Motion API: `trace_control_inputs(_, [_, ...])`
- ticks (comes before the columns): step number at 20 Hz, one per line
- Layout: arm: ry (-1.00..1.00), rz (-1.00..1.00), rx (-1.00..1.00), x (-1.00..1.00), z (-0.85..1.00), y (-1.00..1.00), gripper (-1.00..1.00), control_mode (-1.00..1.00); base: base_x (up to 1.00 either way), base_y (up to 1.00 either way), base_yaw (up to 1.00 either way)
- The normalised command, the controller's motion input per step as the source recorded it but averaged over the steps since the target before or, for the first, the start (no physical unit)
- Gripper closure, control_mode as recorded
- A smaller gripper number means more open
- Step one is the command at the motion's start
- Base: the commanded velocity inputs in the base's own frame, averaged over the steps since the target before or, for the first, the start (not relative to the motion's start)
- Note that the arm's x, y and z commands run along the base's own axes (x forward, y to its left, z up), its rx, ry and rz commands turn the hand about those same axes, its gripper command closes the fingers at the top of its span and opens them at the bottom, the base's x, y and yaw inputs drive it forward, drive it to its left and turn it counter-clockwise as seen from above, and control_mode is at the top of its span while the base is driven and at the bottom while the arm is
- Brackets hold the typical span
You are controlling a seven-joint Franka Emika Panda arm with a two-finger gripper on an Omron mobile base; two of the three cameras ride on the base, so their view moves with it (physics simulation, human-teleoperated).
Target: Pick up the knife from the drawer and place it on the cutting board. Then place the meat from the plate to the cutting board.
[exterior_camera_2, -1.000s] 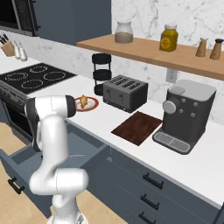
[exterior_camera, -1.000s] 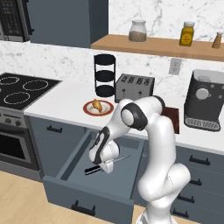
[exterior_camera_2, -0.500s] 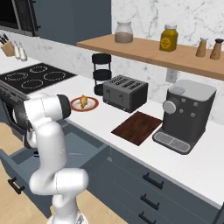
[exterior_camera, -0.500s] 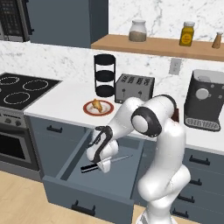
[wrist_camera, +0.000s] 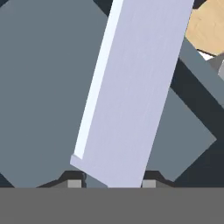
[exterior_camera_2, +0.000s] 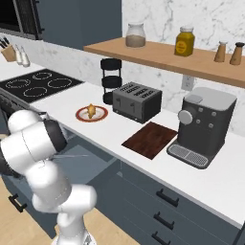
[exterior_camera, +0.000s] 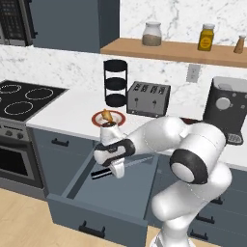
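Where the left base view looks down over the arm, the drawer stands pulled out from under the counter, and the pincer hangs over its inside with the knife clamped between its jaws. The knife lies level, lifted clear of the drawer floor, black handle toward the stove side and thin blade running back toward the arm. On the counter behind the drawer sits the plate with the meat on it; the black three-tier rack and the toaster stand farther back, toward the wall.

In the right base view, the cutting board lies bare on the counter, in front of the toaster and just beside the coffee machine. The plate with the meat sits on the toaster's far side from the board. The open drawer shows below the counter edge, partly hidden by the white arm.

In the hand view, the silver blade runs up from between the fingertips, which sit narrow on it, with the grey drawer floor behind.
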Motion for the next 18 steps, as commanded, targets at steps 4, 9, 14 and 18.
trace_control_inputs(4, [0.00,-0.02,-0.02,-0.06,1.00,-0.50,1.00,-1.00,0.00,0.00,0.00])
trace_control_inputs(9, [0.03,0.20,-0.01,0.12,0.89,-0.82,1.00,-1.00,0.00,0.00,0.00])
trace_control_inputs(14, [-0.05,0.50,-0.04,0.13,0.58,-0.98,1.00,-1.00,0.00,0.00,0.00])
trace_control_inputs(18, [-0.03,0.47,-0.04,0.20,0.24,-1.00,1.00,-1.00,0.00,0.00,0.00])
